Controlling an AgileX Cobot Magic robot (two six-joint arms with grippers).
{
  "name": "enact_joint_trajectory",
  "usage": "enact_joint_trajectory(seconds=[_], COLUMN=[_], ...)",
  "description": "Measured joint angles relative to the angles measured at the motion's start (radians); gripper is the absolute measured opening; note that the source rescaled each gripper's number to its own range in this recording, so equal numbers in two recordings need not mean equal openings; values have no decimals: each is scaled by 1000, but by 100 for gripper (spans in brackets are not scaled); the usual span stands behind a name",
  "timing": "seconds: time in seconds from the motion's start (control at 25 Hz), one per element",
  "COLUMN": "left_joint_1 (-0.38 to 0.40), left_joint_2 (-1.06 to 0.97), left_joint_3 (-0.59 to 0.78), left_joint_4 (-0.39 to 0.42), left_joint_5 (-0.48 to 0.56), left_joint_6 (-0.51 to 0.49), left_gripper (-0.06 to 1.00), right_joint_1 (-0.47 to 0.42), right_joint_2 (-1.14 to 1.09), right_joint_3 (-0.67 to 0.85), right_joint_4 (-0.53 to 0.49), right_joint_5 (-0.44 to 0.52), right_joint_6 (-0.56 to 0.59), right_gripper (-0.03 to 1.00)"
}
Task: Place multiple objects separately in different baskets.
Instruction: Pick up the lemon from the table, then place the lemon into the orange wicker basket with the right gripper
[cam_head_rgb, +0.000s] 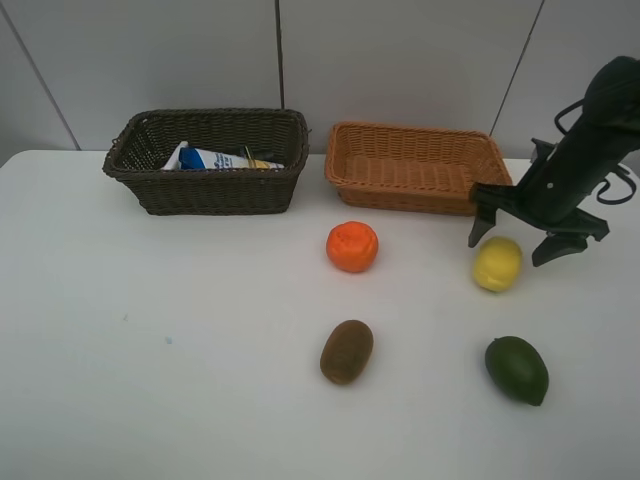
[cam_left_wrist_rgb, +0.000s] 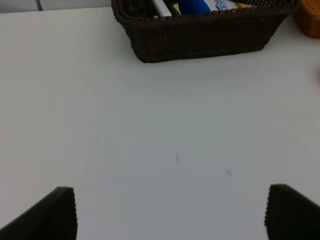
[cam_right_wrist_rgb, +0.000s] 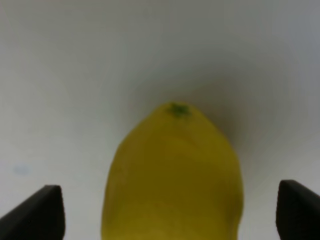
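Lemon (cam_right_wrist_rgb: 172, 170) is lying centred between spread jaws of our right gripper (cam_right_wrist_rgb: 170, 186), long axis crossing their closing line; left gripper (cam_left_wrist_rgb: 172, 190) is gaping too.

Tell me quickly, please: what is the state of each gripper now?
Left gripper: open, holding nothing, over the bare table.
Right gripper: open, straddling the lemon, not closed on it.
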Motion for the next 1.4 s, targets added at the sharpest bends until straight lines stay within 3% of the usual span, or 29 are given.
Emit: enact_joint_trajectory(seconds=[0.4,0.48,0.52,0.56,0.64,0.76,0.92,1.16,1.4], left_joint_1=[0,0,0,0,0,0,0,0,0], left_joint_2=[0,0,0,0,0,0,0,0,0], left_joint_3=[0,0,0,0,0,0,0,0,0], left_joint_4=[0,0,0,0,0,0,0,0,0], left_joint_5=[0,0,0,0,0,0,0,0,0], left_joint_6=[0,0,0,0,0,0,0,0,0], left_gripper=[99,99,99,99,99,99,99,99,99], right_joint_1=[11,11,11,11,11,11,11,11,11], right_joint_2=[99,102,102,103,104,104,66,-34,136], right_joint_3=[0,-3,-3,-3,-3,-6,-68,-329,-589], right_joint_4=[-41,-47,-52,-56,-56,-56,-55,-55,-54], right_joint_5=[-77,-73,-72,-69,-60,-31,75,169,177], right_joint_6=[1,1,1,1,0,-31,-74,-131,-155], right_gripper=[100,95,87,71,19,19,19,19,19])
